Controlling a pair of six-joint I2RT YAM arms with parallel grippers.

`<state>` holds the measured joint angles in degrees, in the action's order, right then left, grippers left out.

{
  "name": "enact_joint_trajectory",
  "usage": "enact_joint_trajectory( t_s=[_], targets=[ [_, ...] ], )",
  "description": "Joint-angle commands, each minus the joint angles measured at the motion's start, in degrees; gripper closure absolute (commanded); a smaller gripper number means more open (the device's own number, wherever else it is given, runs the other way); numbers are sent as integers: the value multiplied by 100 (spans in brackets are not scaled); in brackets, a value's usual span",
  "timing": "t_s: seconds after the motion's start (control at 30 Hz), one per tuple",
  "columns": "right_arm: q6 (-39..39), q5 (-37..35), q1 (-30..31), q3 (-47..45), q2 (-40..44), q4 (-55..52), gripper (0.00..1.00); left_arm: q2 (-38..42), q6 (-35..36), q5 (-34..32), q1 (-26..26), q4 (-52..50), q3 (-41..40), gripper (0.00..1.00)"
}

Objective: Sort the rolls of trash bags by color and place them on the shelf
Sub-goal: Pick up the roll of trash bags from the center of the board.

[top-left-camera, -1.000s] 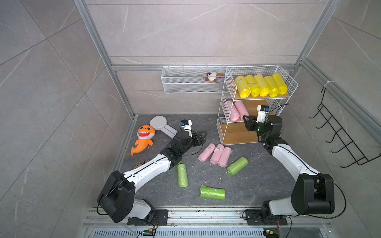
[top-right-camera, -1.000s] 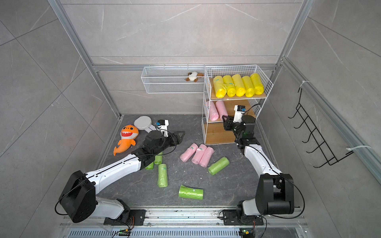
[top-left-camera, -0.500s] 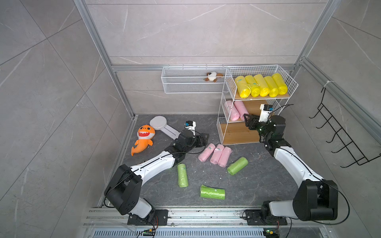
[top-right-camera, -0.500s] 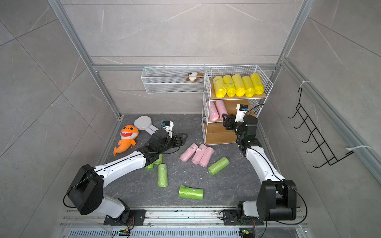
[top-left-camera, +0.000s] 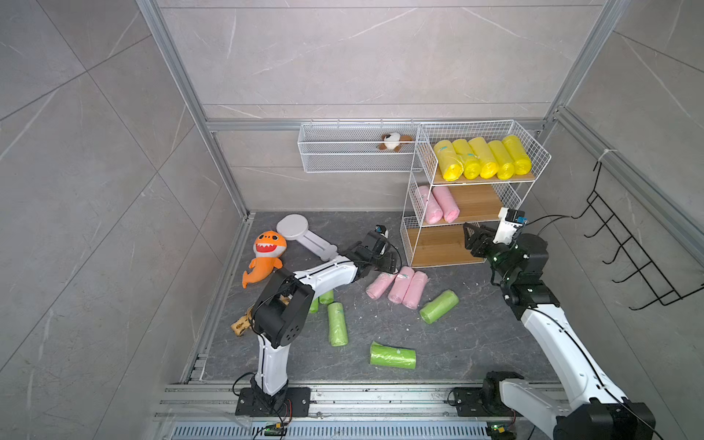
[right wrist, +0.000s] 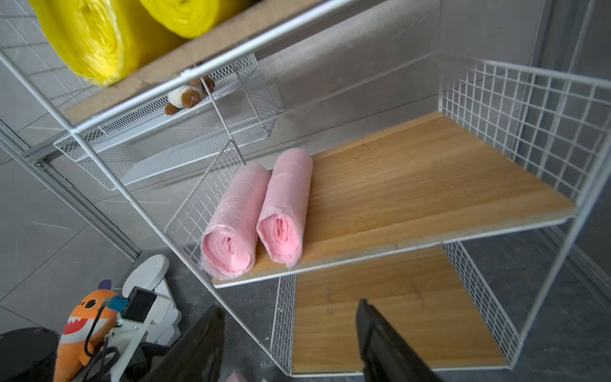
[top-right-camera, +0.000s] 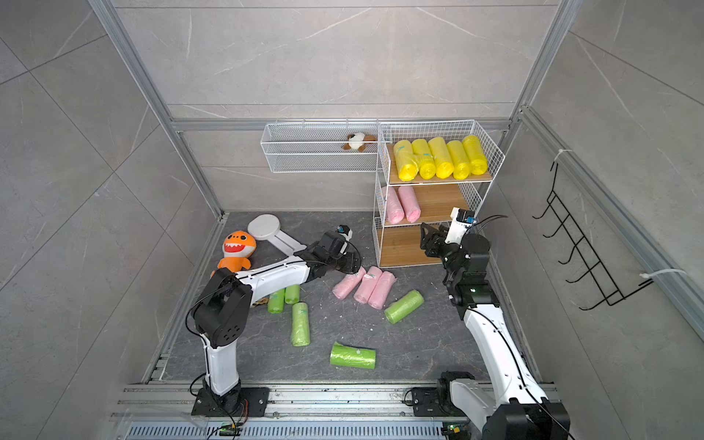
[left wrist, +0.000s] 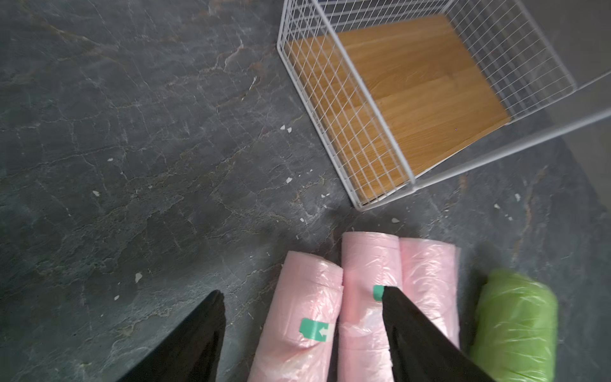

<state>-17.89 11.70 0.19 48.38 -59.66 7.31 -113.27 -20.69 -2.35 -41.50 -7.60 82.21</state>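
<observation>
Pink rolls (top-left-camera: pixel 398 284) lie on the floor beside the shelf (top-left-camera: pixel 438 245) in both top views. Left wrist: left gripper (left wrist: pixel 301 291) spread over one (lining up a grasp, I judge). Right wrist: right gripper (right wrist: pixel 290 305) parted, empty, facing two shelved rolls (right wrist: pixel 287 198).

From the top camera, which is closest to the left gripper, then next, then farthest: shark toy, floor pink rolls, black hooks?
1. Floor pink rolls, just below the left gripper.
2. Shark toy, by the left wall.
3. Black hooks, far off on the right wall.
</observation>
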Motion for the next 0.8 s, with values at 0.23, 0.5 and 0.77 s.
enact_joint_trajectory(
  t_s=[0.23,0.5,0.77],
  targets=[
    [-105,-208,-16,-342,77,-201,32,-758,454,456,2,-751,856,22],
    [-134,-245,-19,-452,51,-210,32,-1167,509,505,9,-1066,1164,26],
    [-153,-248,-19,-562,0,-177,32,-1413,496,253,16,-1345,1376,33]
  ],
)
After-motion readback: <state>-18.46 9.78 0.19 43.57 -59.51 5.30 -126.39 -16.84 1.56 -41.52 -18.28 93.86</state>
